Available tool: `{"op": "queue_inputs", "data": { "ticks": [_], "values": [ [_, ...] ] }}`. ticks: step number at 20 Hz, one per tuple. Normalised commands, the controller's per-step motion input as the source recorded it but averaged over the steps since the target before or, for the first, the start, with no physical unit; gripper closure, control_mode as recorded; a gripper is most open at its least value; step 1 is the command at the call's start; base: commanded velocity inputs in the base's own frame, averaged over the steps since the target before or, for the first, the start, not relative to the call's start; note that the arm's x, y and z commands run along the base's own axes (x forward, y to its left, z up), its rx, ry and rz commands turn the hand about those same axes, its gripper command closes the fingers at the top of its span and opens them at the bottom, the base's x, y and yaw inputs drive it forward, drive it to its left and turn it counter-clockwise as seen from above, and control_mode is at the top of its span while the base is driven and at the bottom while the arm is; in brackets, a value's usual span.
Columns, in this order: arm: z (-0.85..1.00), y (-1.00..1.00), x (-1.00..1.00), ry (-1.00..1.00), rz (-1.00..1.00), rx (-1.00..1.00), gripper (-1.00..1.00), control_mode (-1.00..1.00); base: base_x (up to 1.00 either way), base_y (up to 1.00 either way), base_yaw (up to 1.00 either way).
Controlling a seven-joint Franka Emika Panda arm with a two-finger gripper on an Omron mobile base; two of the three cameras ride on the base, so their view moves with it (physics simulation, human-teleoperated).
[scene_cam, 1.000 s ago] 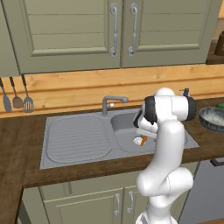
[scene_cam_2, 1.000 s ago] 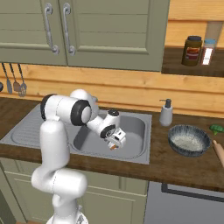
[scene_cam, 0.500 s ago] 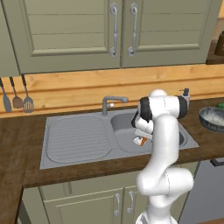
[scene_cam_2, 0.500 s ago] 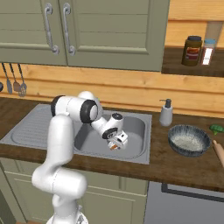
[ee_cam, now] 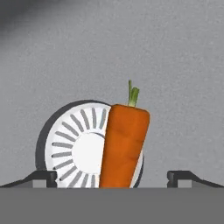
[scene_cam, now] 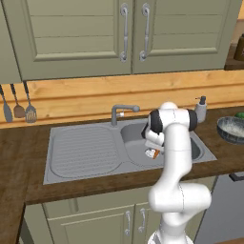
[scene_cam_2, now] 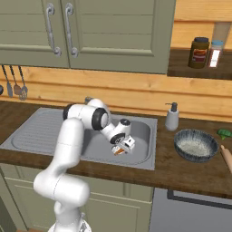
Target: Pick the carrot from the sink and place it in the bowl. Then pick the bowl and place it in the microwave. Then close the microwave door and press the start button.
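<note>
A: From the left base view, where does the carrot (scene_cam: 153,154) lie relative to the hand (scene_cam: 151,151)?

B: Down in the basin of the sink (scene_cam: 86,152), right under the hand, which hangs low over it. Only a bit of orange peeks out beside the white wrist, so its axis is hard to read from here

A: And the right base view?

B: Same story: the hand (scene_cam_2: 121,148) dips into the sink (scene_cam_2: 41,131), with the carrot (scene_cam_2: 118,151) just at its tip. The bowl (scene_cam_2: 195,145) sits on the counter (scene_cam_2: 190,174) well off to the right, past the soap bottle (scene_cam_2: 171,117)

A: The hand view should settle the axis

B: It does. The carrot (ee_cam: 124,146) lies partly over the drain (ee_cam: 78,146), long axis running up the picture, leafy stub farthest away. The two fingertips (ee_cam: 41,177) stand wide apart, one on each side of it, clamped on nothing. So the jaws straddle the carrot across its width; I judge a straight descent and a squeeze is what's called for
</note>
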Motion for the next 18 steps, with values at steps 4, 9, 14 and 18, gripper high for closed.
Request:
{"op": "queue_inputs", "data": {
  "ticks": [4,9,14,18],
  "values": [
    [-0.52,-0.01,0.28,0.00,0.00,0.00,-1.00,-1.00,0.00,0.00,0.00],
    [-0.61,0.07,0.09,0.00,0.00,0.00,1.00,-1.00,0.00,0.00,0.00],
    [-0.07,0.00,-0.04,-0.04,0.00,0.00,1.00,-1.00,0.00,0.00,0.00],
    [0.16,0.03,-0.21,-0.11,0.00,0.00,1.00,-1.00,0.00,0.00,0.00]
  ]
}}
